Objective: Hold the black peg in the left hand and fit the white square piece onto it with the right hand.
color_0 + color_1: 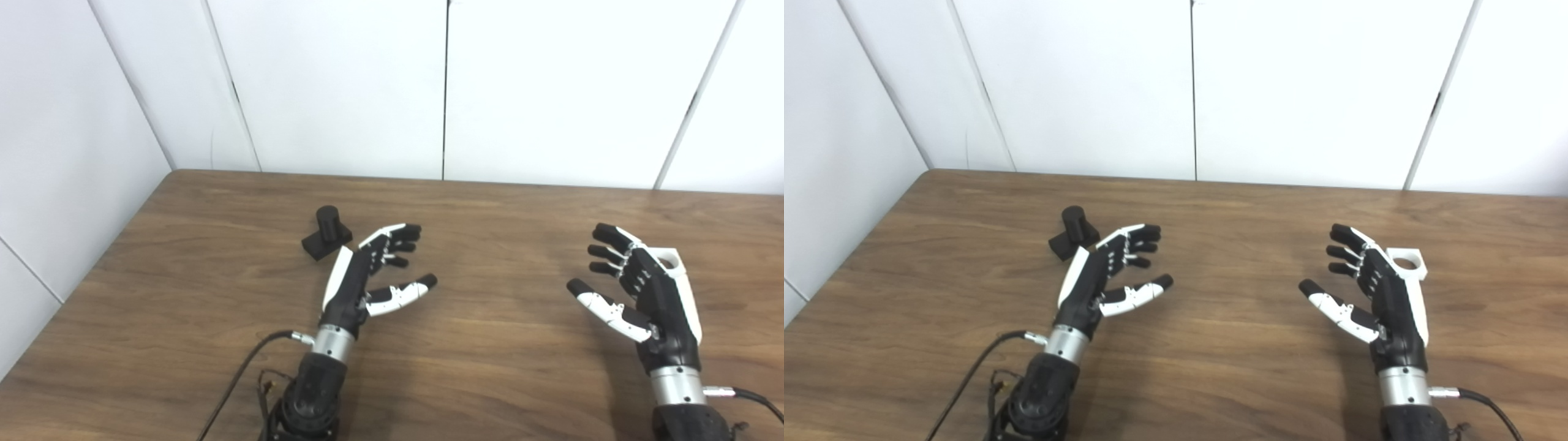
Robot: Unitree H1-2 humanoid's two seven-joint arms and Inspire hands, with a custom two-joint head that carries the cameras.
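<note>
The black peg [326,231], a short cylinder on a black base block, stands on the wooden table [490,367] left of centre. My left hand [367,272] is open and empty just to the right of and nearer than the peg, not touching it. The white square piece [1407,262], with a round hole, lies on the table at the right. My right hand [640,288] is open and empty just left of it, and partly hides it in the left eye view [670,260].
White wall panels [343,86] stand behind the table and along its left side. Black cables [242,373] trail from both wrists near the table's front edge.
</note>
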